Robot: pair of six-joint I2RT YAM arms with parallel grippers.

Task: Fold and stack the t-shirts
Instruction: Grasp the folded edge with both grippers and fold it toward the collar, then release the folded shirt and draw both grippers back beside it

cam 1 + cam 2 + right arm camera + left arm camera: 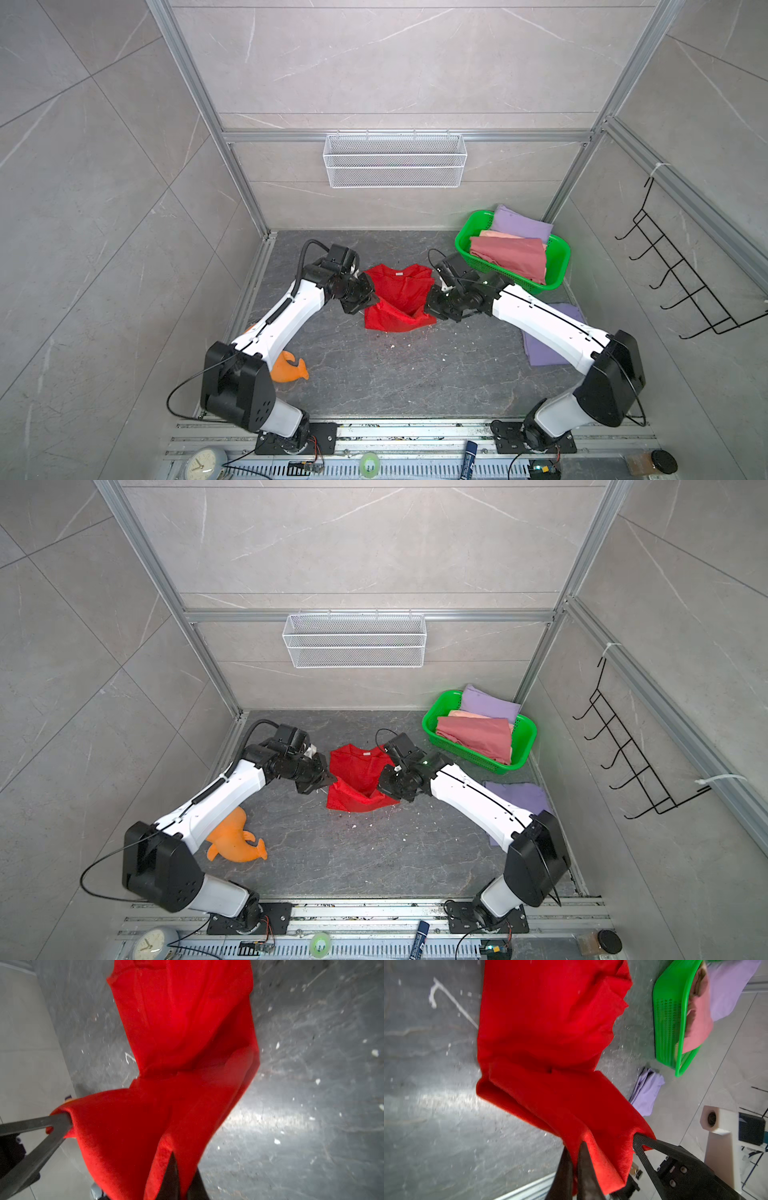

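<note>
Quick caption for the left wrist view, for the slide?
Left gripper shut on the red t-shirt, right gripper pinching it alongside.

Top views look down on the whole counter (374, 374); wrist views, close behind their fingers (586, 1172), share the red t-shirt (187, 1022).

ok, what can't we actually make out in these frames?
- Top view: orange toy mostly hidden behind the left arm.
- Both top views: right arm crosses the lavender shirt on the table; its fold state is unclear.
- In the basket: peach shirt shows only an edge under the rose shirt.
- Wrist views, blurred: how many layers of the red shirt the left gripper and right gripper pinch.
</note>
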